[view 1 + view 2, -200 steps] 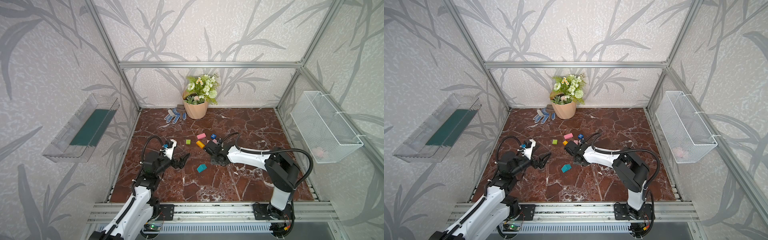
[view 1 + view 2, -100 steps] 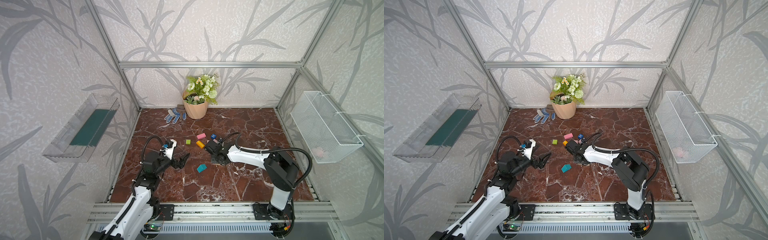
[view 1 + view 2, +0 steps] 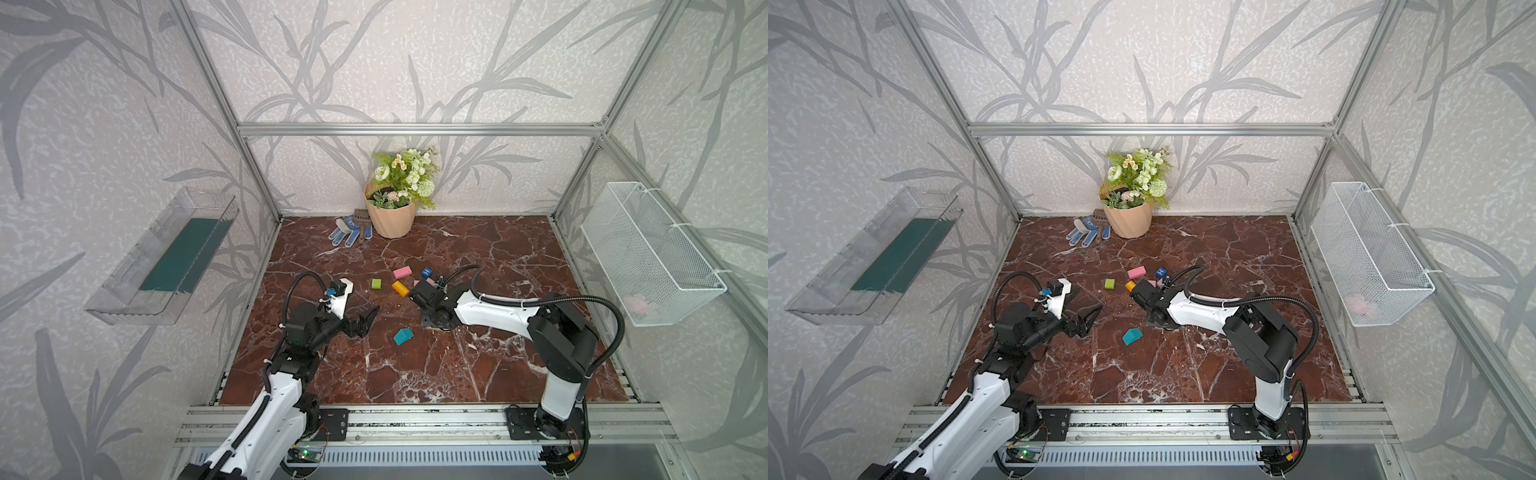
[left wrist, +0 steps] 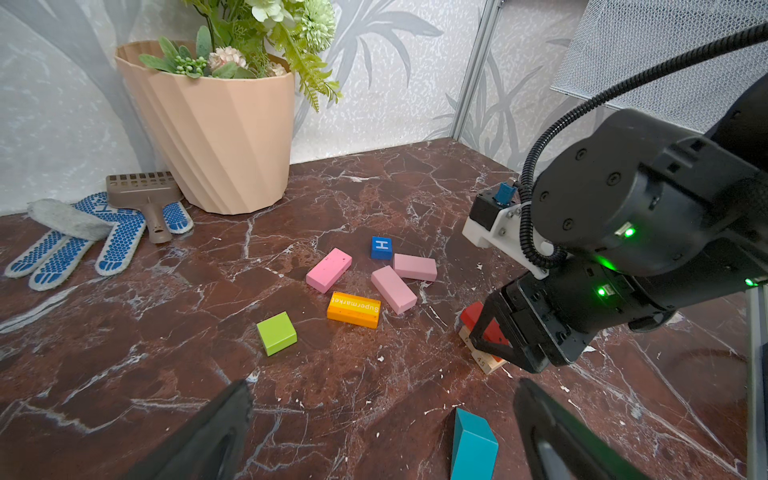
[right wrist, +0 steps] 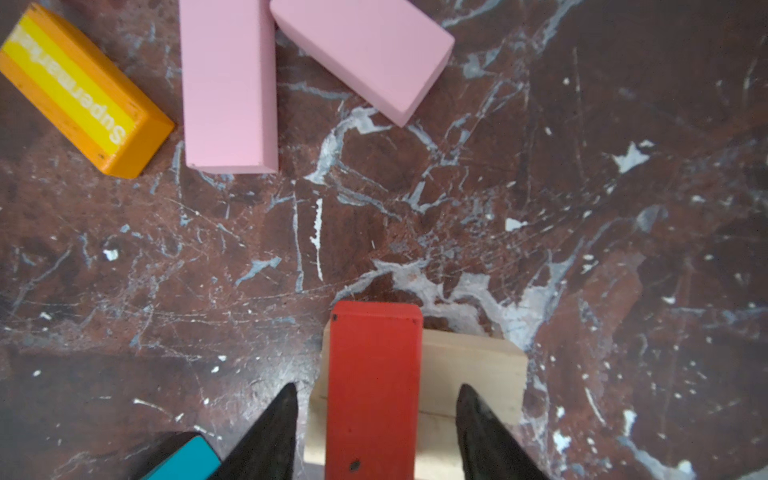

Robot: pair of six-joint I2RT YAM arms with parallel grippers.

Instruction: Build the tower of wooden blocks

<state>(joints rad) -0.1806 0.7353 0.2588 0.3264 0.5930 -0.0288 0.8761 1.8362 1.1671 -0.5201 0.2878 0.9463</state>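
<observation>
"Red painted wood sits between your right gripper's (image 5: 376,390) fingers. The red oblong block (image 5: 374,349) lies across the plain tan wood blocks (image 5: 471,370). Both black fingertips (image 5: 276,432) stand clear of its sides, so the jaws are spread and pinch nothing."

"That low tower (image 4: 472,314) stands on the red-brown marble tabletop (image 5: 415,232), but you cannot see it in either top view, because the right arm (image 3: 490,311) covers it with its black wrist. The right wrist view cuts off its near end. A seam in the tan hints at two pieces."

"Your left gripper (image 4: 382,390) hangs wide apart and empty, well away from the tower. Its own camera shows only two blurred finger ends. The teal house-shaped wood piece (image 3: 403,336) lies roughly between the grippers, and both wrist views cut it off at the edge."

"The loose ones lie beyond the tower, towards the back wall: a green wood cube (image 4: 276,332), an orange oblong block (image 4: 353,309) with a yellow 'Supermarket' stripe, a bright pink oblong block (image 4: 328,270), a blue cube (image 4: 381,248) with a white H, and two pale pink oblong blocks (image 4: 393,289). In both top views the right arm hides most of the pale pair."

"You cannot read the print on the tan end in the left wrist view. Something pink in the white wire basket (image 3: 623,232) is only a blur."
</observation>
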